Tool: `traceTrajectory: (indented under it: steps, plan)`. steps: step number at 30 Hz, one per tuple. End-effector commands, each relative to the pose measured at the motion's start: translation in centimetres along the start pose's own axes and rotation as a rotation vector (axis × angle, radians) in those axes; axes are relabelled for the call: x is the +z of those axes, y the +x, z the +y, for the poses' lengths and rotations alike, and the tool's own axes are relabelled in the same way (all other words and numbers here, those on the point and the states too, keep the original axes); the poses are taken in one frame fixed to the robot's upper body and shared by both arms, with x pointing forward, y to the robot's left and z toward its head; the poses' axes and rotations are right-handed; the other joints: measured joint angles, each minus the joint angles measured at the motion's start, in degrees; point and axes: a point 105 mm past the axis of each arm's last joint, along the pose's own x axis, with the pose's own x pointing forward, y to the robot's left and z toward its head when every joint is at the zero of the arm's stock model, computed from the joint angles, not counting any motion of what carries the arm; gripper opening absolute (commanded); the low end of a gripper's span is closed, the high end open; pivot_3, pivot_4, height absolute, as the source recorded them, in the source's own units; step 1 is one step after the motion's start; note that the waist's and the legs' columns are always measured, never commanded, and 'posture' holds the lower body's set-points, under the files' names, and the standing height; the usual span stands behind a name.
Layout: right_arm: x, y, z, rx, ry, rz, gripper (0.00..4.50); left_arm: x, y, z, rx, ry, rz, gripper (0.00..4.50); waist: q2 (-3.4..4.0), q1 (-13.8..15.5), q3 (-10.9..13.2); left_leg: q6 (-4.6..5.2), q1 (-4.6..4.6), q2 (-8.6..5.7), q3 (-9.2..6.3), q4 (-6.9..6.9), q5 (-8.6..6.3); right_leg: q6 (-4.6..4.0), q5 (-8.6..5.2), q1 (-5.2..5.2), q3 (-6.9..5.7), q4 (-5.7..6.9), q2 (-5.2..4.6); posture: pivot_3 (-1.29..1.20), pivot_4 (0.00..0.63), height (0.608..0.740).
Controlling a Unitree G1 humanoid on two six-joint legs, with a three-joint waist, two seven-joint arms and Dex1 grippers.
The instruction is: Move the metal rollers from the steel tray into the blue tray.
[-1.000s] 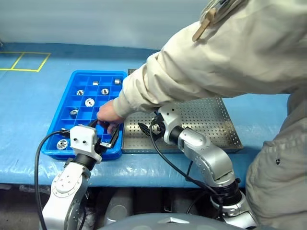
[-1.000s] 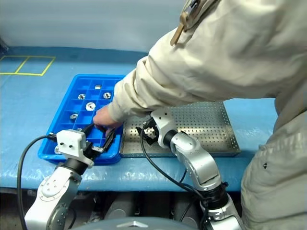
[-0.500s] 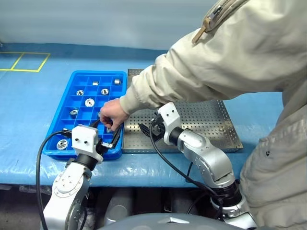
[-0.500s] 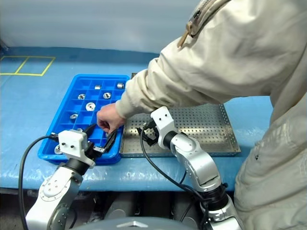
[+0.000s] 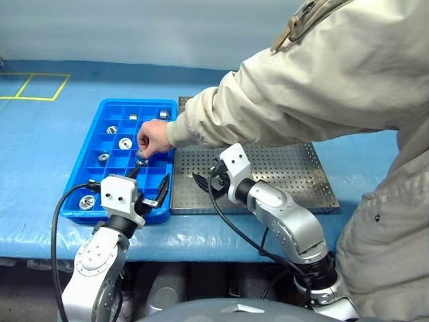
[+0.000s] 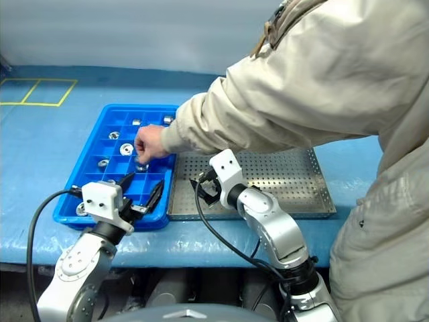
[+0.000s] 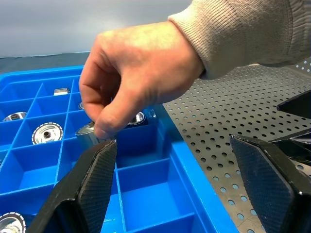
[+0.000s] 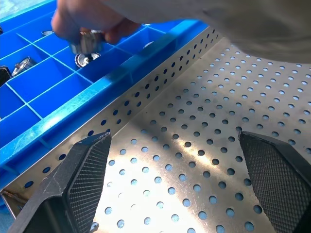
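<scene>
Hand holds a roller over the blue tray
A person's hand [image 5: 153,136] pinches a metal roller [image 7: 87,134] above the blue tray [image 5: 89,149]; left gripper [image 5: 149,188] and right gripper [image 8: 175,184] both gape empty; no writing legible.

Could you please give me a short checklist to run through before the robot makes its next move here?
1. Workspace free of people: not ok. A person's hand is over the blue tray, pinching a metal roller.
2. Left gripper empty and open: ok; it hangs over the blue tray's near edge.
3. Right gripper empty and open: ok, above the steel tray.
4. Rollers left in the steel tray: cannot tell; the visible perforated floor is bare, but the sleeve hides part of it.
5. Free compartments in the blue tray: ok, several near ones are empty.
</scene>
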Motion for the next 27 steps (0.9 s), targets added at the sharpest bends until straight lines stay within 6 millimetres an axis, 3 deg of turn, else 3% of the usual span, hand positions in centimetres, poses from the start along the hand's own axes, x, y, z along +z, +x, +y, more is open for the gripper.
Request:
traceTrajectory:
  steps: [1, 27]
  plan:
    - [1.10, -0.22, 0.36, 0.015, -0.011, -0.041, 4.42, 0.38, 0.16, -0.16, -0.004, -0.002, -0.021, 4.09, 0.00, 0.00, 0.00, 0.00, 0.00, 0.00, 0.00, 0.00, 0.00, 0.00, 0.00, 0.00, 0.00, 0.00, 0.00, 0.22, 0.150, 0.740]
    - [1.21, -0.14, 0.56, 0.022, -0.020, -0.043, 4.42, 0.52, 0.47, -0.37, -0.024, 0.003, -0.026, 4.09, 0.00, -0.04, 0.00, 0.01, 0.02, -0.01, 0.03, 0.00, 0.00, 0.01, 0.01, 0.00, 0.03, 0.01, 0.00, 0.22, 0.150, 0.740]
